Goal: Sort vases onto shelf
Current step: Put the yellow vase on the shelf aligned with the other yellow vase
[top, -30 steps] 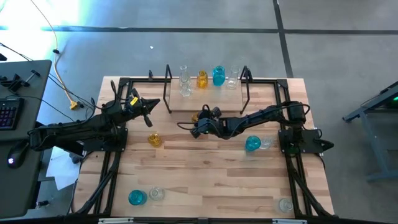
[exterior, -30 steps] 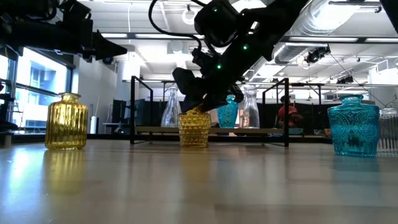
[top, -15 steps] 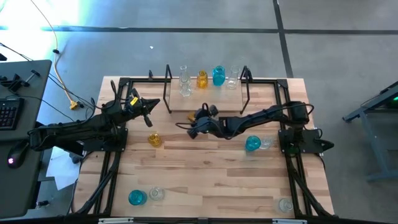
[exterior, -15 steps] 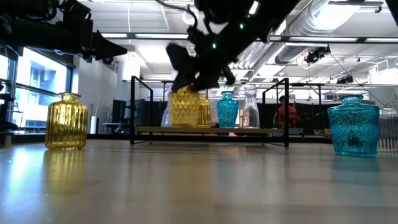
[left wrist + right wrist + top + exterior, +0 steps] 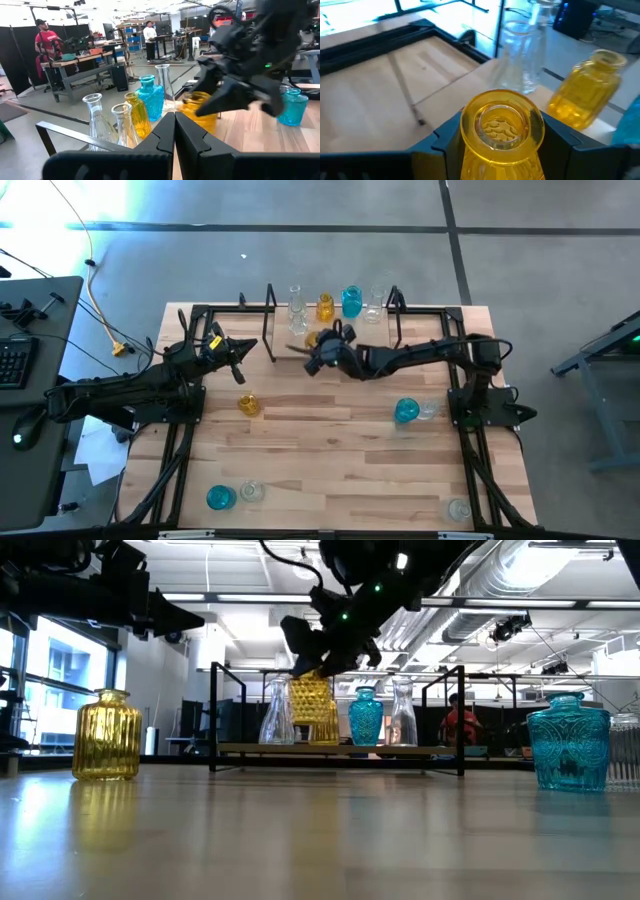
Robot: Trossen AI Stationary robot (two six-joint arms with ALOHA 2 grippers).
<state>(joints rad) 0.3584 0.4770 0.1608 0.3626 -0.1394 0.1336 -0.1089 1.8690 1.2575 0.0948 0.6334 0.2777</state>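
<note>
right gripper (image 5: 322, 652) holds yellow vase (image 5: 312, 710) between its jaws, lifted over the shelf (image 5: 335, 749) | left gripper (image 5: 243, 350) shut, waiting | risk: bumping clear vase (image 5: 276, 712) just beside the jaws, tipping it

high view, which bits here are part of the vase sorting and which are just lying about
Part of the job:
- amber vase held in right gripper
- shelf with vases already on it
- amber vase on table
- teal vase on table

Lying about:
- keyboard
- yellow cable
</note>
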